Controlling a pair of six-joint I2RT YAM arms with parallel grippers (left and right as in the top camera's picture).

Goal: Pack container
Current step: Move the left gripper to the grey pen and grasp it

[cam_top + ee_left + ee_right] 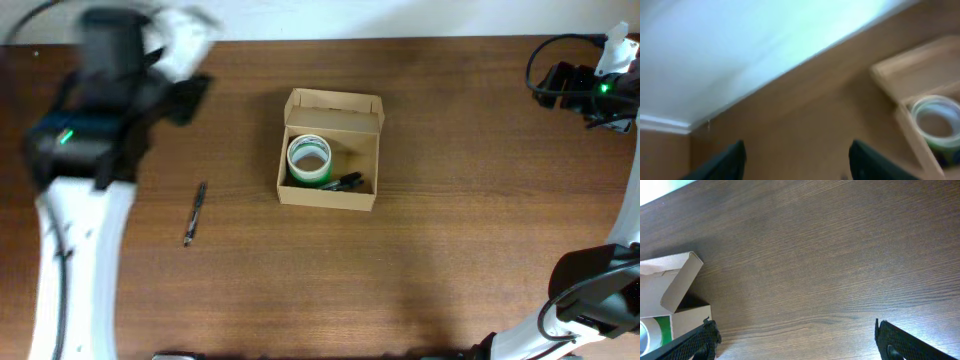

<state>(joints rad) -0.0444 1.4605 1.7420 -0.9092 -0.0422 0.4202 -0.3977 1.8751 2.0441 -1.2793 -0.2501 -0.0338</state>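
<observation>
The tan cardboard box (330, 196) stands open in the middle of the table with its flap lid raised at the back. Inside lie a green-and-white tape roll (309, 158) and a black marker (345, 182). A dark pen (194, 212) lies on the table left of the box. My left gripper (185, 95) is blurred at the far left, open and empty (800, 165); its view shows the box (900, 70) and roll (937, 122) at right. My right gripper (548, 82) is at the far right, open and empty (797, 345); the box flap (675, 287) is at its left.
The brown wooden table (450, 250) ends at a white wall along the back. The left arm (75, 230) rises along the left side. The right arm's base (590, 300) sits at the front right corner, with cables at the back right.
</observation>
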